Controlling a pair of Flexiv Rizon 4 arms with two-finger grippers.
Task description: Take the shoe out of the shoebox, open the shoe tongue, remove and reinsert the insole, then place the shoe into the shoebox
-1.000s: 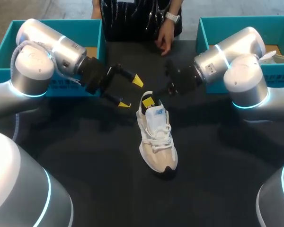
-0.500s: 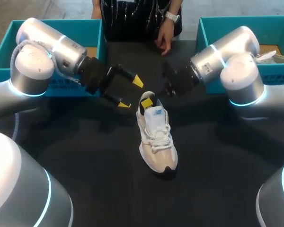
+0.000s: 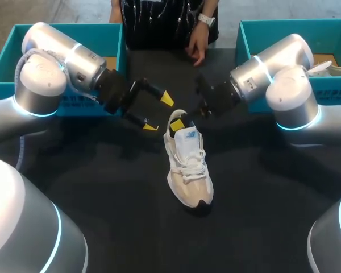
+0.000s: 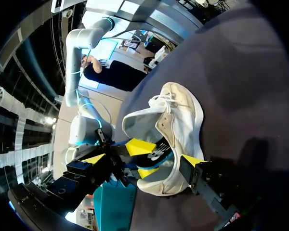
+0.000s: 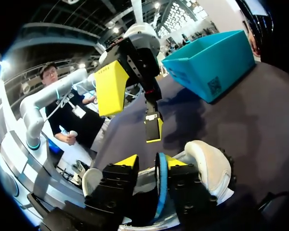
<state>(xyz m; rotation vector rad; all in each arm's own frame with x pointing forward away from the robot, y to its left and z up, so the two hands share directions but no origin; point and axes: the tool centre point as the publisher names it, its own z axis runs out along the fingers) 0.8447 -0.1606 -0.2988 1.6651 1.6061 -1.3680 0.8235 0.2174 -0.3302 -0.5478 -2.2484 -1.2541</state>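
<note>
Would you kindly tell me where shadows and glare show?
Head view: soft shadows on the table under the left arm and right arm, shells gleaming. Left wrist view: a shadow beside the shoe. Right wrist view: the left gripper shadows the table.

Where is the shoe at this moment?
In the head view the shoe lies at the table's middle, its heel end between the left gripper and the right gripper.

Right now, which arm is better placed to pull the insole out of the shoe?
Right. The right gripper sits in the heel opening of the shoe, at the insole. The left gripper hangs open beside the heel.
</note>
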